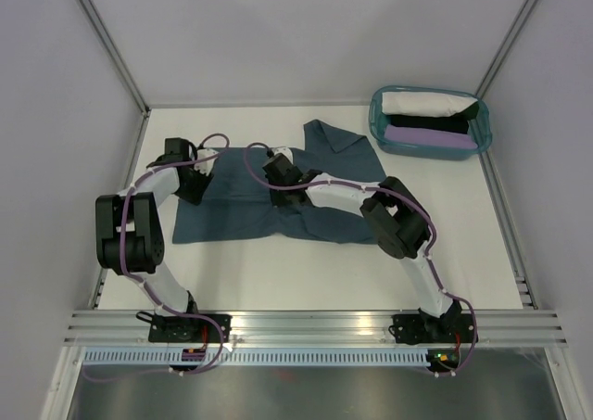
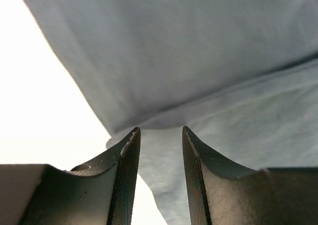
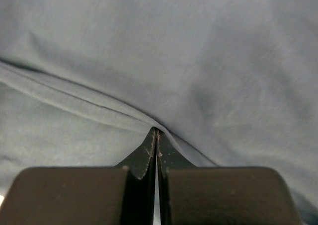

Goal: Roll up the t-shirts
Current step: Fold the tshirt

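Left gripper (image 2: 160, 131): low at the edge of the tee (image 1: 232, 211), fingers apart. Right gripper (image 3: 156, 131): fingers pinched together on a tee fold. Tee's middle hidden beneath them.

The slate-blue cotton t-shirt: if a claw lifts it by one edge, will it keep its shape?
Probably not: the slate-blue cotton t-shirt lies creased and folded, so it should drape limply. The ridge pinched in the shut right claw suggests thin, light cloth that would likely bunch when pushed.
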{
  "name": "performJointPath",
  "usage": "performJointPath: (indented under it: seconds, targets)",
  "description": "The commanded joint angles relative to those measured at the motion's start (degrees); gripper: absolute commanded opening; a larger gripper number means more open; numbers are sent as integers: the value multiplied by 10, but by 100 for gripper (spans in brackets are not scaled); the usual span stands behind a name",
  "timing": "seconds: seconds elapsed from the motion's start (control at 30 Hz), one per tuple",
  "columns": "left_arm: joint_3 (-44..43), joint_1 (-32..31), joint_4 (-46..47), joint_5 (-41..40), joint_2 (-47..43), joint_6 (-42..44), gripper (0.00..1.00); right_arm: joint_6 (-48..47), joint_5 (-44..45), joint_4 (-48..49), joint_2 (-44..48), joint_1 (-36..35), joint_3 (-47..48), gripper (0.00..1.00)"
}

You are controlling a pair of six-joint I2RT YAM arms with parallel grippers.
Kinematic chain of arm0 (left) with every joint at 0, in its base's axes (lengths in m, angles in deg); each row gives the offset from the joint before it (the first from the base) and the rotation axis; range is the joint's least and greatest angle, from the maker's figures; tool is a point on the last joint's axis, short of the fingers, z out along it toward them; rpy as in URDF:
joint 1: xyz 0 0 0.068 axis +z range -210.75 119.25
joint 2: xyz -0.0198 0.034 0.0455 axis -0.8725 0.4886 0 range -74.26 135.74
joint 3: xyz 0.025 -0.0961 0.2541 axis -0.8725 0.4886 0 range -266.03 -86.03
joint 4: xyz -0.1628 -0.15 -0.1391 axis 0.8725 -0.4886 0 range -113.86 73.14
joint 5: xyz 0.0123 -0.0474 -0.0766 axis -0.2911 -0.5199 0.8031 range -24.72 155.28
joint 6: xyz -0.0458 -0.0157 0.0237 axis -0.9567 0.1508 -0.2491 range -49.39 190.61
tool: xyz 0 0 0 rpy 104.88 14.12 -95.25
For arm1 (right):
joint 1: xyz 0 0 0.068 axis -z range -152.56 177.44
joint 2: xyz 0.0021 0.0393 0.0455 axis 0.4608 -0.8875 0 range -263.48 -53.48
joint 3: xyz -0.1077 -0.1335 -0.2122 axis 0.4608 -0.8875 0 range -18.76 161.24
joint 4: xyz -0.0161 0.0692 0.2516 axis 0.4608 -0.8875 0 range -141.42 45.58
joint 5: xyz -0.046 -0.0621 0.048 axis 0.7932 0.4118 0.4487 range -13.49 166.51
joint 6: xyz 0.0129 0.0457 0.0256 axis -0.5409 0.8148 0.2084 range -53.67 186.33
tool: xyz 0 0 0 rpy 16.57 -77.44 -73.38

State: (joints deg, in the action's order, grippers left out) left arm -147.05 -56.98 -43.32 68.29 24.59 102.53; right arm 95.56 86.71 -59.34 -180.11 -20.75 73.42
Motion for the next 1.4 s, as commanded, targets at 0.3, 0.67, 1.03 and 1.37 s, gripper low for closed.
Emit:
performJointPath:
  seconds: [0.3, 0.67, 1.03, 1.37]
  targets:
    - [-53, 1, 12, -43, 25, -4, 47, -37, -3, -53, -14, 34, 70, 0]
    - [69, 4, -81, -53, -108, -7, 59, -45, -1, -93, 282, 96, -172, 56]
    - [229, -20, 25, -56, -158, 104, 70, -30, 25, -92, 407, 235, -397, 63]
    - [251, -3, 104, -172, -82, 131, 62, -4, 4, -78, 425, 319, -502, 61]
